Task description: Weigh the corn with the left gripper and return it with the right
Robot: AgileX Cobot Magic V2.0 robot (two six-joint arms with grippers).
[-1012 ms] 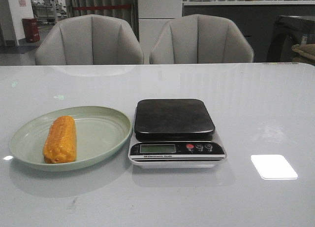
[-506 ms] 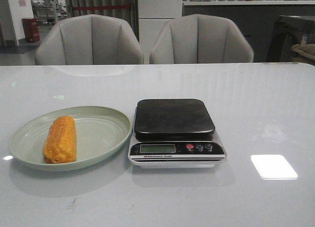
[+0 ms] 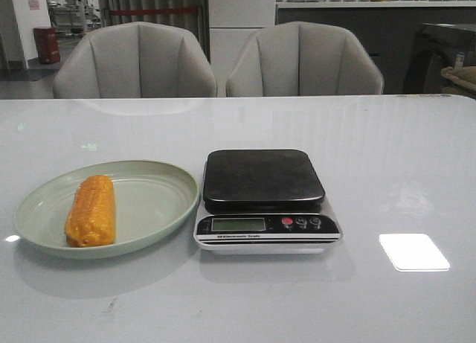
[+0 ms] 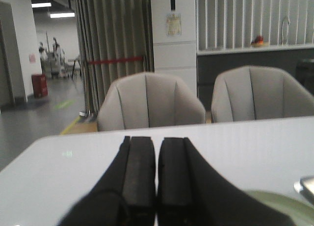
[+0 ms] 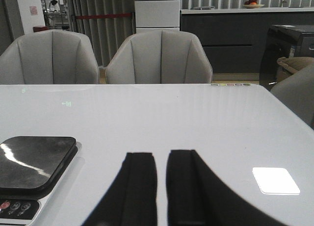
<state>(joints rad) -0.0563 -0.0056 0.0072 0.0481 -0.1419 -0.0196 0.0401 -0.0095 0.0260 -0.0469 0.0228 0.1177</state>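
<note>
The corn (image 3: pixel 91 210), a stubby orange-yellow cob, lies lengthwise on the left half of a pale green plate (image 3: pixel 152 202). The black-topped scale (image 3: pixel 262 178) stands just right of the plate with nothing on its platform; it also shows in the right wrist view (image 5: pixel 34 162). Neither arm shows in the front view. My left gripper (image 4: pixel 157 140) hovers well above the table, its fingers pressed almost together and holding nothing. My right gripper (image 5: pixel 162 155) is to the right of the scale, its fingers a narrow slit apart and holding nothing.
Two grey chairs (image 3: pixel 134 60) stand behind the table's far edge. A bright light patch (image 3: pixel 413 251) lies on the table right of the scale. The plate's rim (image 4: pixel 289 206) and a corner of the scale (image 4: pixel 306 186) show beside the left fingers.
</note>
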